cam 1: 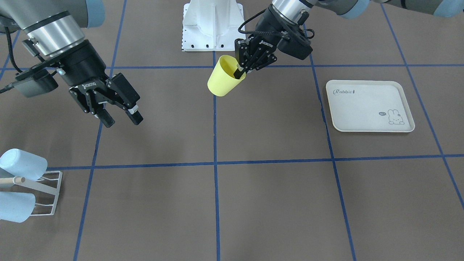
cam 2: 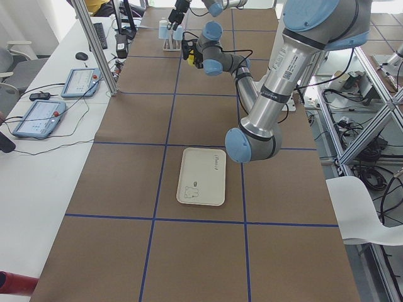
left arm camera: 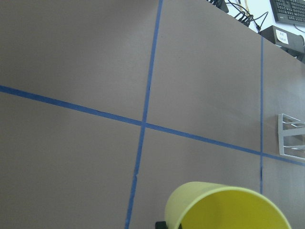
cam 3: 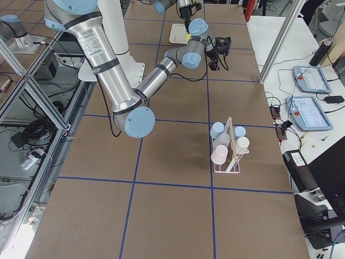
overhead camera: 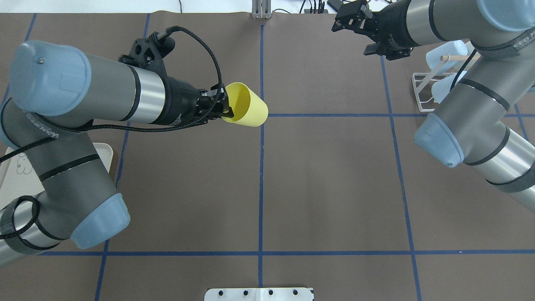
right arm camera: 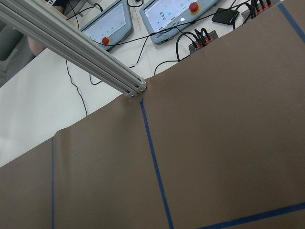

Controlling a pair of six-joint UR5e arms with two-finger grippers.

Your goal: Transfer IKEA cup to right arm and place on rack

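- Left claw (cam 1: 240,72) pinches the yellow cup (cam 1: 223,80) at the rim, one finger inside the mouth and one outside on the wall.
- The cup hangs tilted above the table (cam 1: 275,195), near the centre tape line on the robot's side. Its base points toward the right arm.
- Right claw (cam 1: 122,120) is spread wide, holds nothing, and is well apart from the cup.
- Rack (cam 1: 57,192) stands at the right arm's end of the table, far from the cup. Pale blue cups (cam 1: 22,164) sit on it beside a wooden peg (cam 1: 12,180). The right side view shows pink and whitish cups there too.
- Risk: the hold is on one thin wall only, so a jolt could pivot the cup or slide it out.
- Risk: the body is smooth and tapered, so a squeeze from the right claw could push it toward the narrow end.
- Risk: if the left claw lets go before the right has closed, the cup drops.
- Risk: the rack looks light and crowded, so a misjudged approach could nudge its cups or shove the frame.
- Materials: the cup looks like matte plastic, conical with a round rim. The rack is thin white wire. The table cover is dull brown with a blue tape grid.
- Cream rabbit-print tray (cam 1: 366,105), flat with rounded corners, lies on the left arm's side.
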